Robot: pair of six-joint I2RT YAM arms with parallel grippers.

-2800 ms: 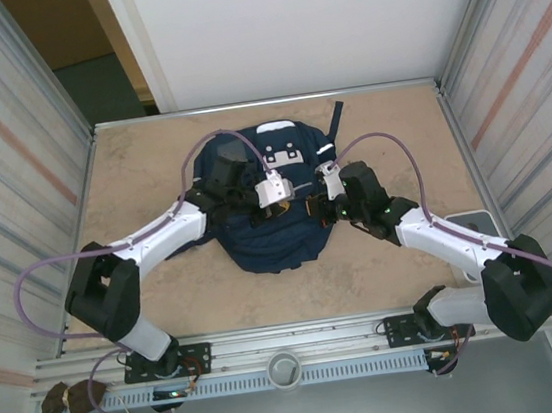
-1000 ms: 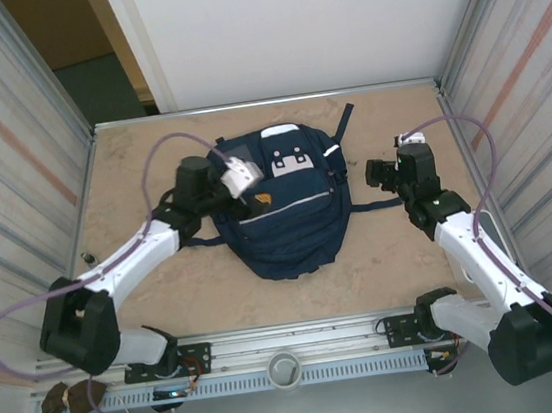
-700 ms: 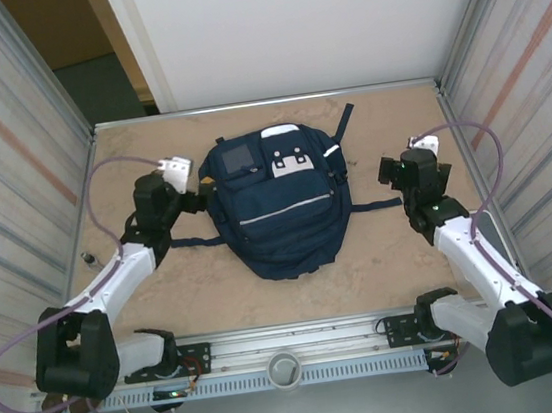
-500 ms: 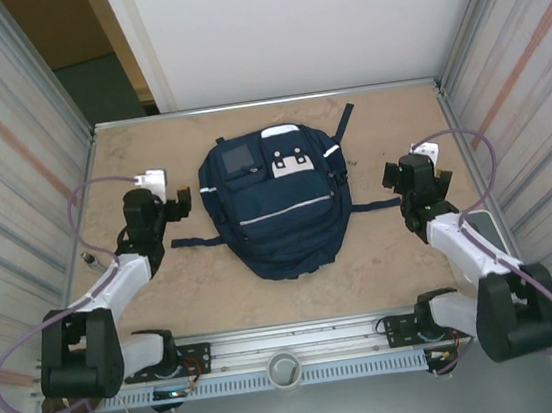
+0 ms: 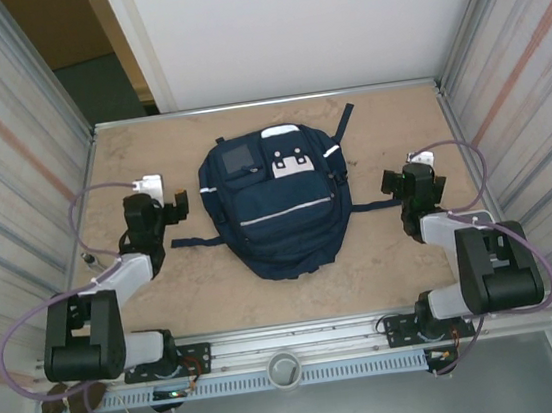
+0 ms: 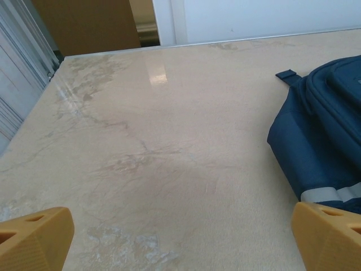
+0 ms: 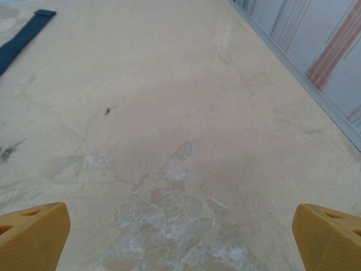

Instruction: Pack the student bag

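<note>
While the backpack [image 5: 275, 201] lies flat in the middle of the table [image 5: 384, 264], the left tool [image 6: 180, 240] and right tool [image 7: 180, 237] flank it, both spread wide and holding nothing.

Beige marbled table [image 5: 164, 281], corrugated walls [image 5: 11, 179]

1. Our left arm [image 5: 121, 272] is folded low at the left side, its forearm reaching away from the base.
2. Our left pincer [image 5: 177, 204] points forward to the back of the table, with its jaws spread wide and nothing between them.
3. In the left wrist view, its orange fingertips [image 6: 35, 237] sit in the two bottom corners, far apart.
4. Our right arm [image 5: 452, 225] is folded close at the right side.
5. Our right pincer [image 5: 392, 180] points forward to the back of the table, and its jaws are likewise wide and empty.
</note>
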